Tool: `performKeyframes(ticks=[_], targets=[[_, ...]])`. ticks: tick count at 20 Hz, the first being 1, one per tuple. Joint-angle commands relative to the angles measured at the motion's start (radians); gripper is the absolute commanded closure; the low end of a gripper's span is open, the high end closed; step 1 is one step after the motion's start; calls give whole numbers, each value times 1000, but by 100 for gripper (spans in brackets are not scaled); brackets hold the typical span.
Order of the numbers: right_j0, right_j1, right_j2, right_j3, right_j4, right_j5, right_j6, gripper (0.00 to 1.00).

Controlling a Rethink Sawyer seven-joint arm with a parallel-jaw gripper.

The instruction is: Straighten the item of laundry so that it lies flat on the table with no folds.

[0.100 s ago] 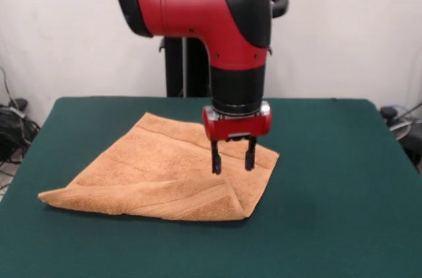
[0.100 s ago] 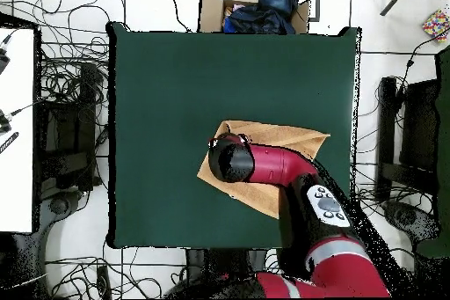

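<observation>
The gripper [image 1: 232, 158] hangs open and empty just above the towel [image 1: 151, 176], which lies on the green table [image 1: 330, 212] with its near edge folded over

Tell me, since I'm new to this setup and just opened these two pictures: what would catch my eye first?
Probably the big red and black arm, coming down with its gripper open just above the orange-tan towel. The towel lies on the dark green table, toward the middle in the front view, with its near edge folded over on itself. From overhead, the arm covers much of the towel.
</observation>
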Motion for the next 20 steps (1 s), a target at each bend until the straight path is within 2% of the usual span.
performKeyframes(ticks=[1,6,13,20], targets=[[-55,40,6,30,-6,-44,157,0],[-68,24,-9,55,-21,-46,148,0],[-51,90,-14,27,-29,-74,153,0],[14,157,-39,0,-1,-135,201,0]])
